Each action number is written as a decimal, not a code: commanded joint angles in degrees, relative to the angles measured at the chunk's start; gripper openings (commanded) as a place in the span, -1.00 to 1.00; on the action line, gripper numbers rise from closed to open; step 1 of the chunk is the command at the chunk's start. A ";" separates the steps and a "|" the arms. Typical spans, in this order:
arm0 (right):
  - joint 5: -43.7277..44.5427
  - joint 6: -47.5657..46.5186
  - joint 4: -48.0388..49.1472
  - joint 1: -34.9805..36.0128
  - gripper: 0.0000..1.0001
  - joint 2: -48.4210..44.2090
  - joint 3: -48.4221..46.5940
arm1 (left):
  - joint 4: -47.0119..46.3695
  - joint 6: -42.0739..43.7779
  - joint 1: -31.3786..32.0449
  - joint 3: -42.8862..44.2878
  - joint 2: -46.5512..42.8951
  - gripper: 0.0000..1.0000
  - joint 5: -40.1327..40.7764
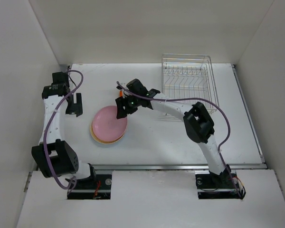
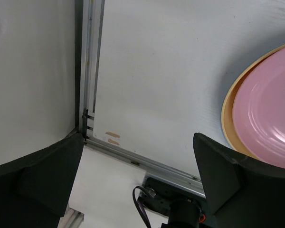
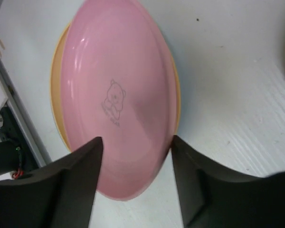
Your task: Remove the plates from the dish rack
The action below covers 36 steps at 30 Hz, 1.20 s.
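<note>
The right gripper (image 3: 135, 140) hangs with its two black fingers spread wide, pinching nothing. Directly beneath them lies the large round pink plastic plate (image 3: 118, 95), face up, a small bear printed at its centre. Whether either fingertip touches its rim I cannot tell.

That plate tops a stack, with the round tan-orange plastic plate (image 3: 54, 95) showing as a crescent along one side, so the two are not quite centred. The stack rests on the white table (image 1: 180, 137), left of the rectangular silver wire dish rack (image 1: 187, 78), which appears to hold no plates now.

The left gripper (image 1: 76, 104) hovers apart from the stack, its fingers also spread and holding nothing.

Unloading looks essentially done. The risk is in leaving: a finger dragging the smooth pink rim could slide the plate off its off-centre seat.
</note>
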State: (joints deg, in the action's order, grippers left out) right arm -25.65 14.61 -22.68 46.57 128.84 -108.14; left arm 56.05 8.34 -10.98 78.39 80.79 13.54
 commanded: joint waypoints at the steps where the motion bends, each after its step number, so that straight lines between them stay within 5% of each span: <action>1: 2.44 -1.33 -1.74 -0.07 0.34 -1.04 -1.64 | -0.07 0.19 -0.18 -0.26 -1.17 0.99 -0.35; 5: 10.77 -3.18 -9.83 -0.07 0.77 -2.19 -4.79 | 0.55 0.19 -0.18 1.41 -0.64 0.99 -0.36; 10: 25.97 -3.98 -16.52 -0.07 0.87 -7.80 -4.02 | 1.78 0.19 -0.18 1.94 -0.64 0.99 -0.97; 14: 34.07 -2.49 -15.39 -0.07 0.98 -18.68 7.10 | 2.31 0.71 -0.18 1.33 -1.86 0.99 -1.50; 24: 66.57 10.95 -16.07 -0.07 0.98 -62.62 32.88 | -1.12 -2.89 -0.18 -3.07 -10.03 0.99 2.81; 29: 71.43 20.17 -27.13 -0.07 0.98 -82.98 34.57 | -1.65 -6.66 -0.18 -3.07 -12.94 0.99 4.65; 36: 68.02 23.27 -32.69 -0.07 0.98 -110.41 34.57 | -3.23 -14.48 -0.18 -1.93 -18.47 0.99 24.49</action>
State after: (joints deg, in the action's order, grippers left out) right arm 42.37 34.98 -51.09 46.48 25.96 -73.45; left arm 54.39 -1.13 -10.98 75.70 64.97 26.22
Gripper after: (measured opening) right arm 0.992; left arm 0.993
